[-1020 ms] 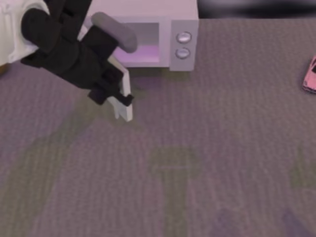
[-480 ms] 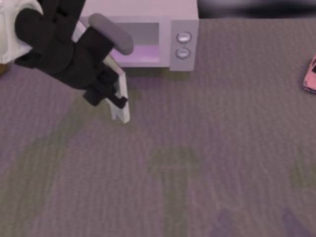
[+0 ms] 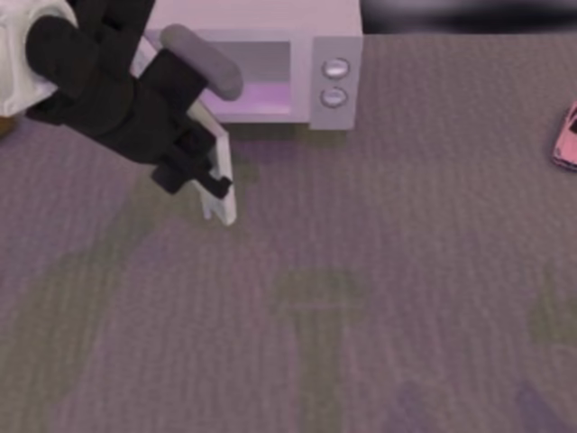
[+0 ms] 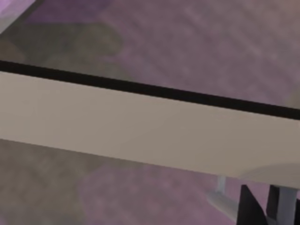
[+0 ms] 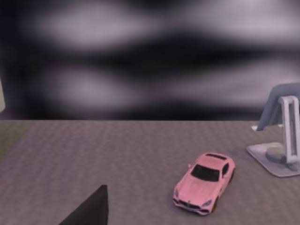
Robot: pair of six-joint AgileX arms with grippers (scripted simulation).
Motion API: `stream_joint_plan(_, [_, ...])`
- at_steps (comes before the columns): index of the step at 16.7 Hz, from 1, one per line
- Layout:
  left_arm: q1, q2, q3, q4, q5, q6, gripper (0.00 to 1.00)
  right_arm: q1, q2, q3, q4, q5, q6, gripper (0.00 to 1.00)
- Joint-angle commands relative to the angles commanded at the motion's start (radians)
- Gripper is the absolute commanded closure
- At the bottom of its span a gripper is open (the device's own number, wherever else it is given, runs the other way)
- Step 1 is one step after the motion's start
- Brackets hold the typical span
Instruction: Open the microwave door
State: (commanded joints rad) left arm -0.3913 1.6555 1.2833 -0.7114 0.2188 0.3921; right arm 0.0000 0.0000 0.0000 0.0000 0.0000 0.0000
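Two round silver knobs (image 3: 334,81) face out from the white boxy microwave (image 3: 297,54) at the table's far edge, its pale lilac cavity exposed. Its flat white door panel (image 3: 223,176) stands swung outward, edge-on, with the left gripper (image 3: 206,180) clamped on its free edge. Off to the right, a pink toy car (image 5: 204,183) sits beside a grey stand (image 5: 281,136).

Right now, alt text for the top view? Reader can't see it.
The left gripper sits at the free edge of the microwave door, which is swung wide open from the white microwave at the table's far left. The lilac interior and two silver knobs show; a pink toy car is at the right edge.
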Motion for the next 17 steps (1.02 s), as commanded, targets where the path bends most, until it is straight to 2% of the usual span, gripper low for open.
stream_joint_plan(12, [-0.003,0.001,-0.002,-0.001,0.006,0.001,1.0,0.0,0.0,0.0,0.0,0.0,0.0,0.0])
stream_joint_plan(17, [0.044,-0.011,-0.011,-0.033,0.055,0.109,1.0,0.0,0.0,0.0,0.0,0.0,0.0,0.0])
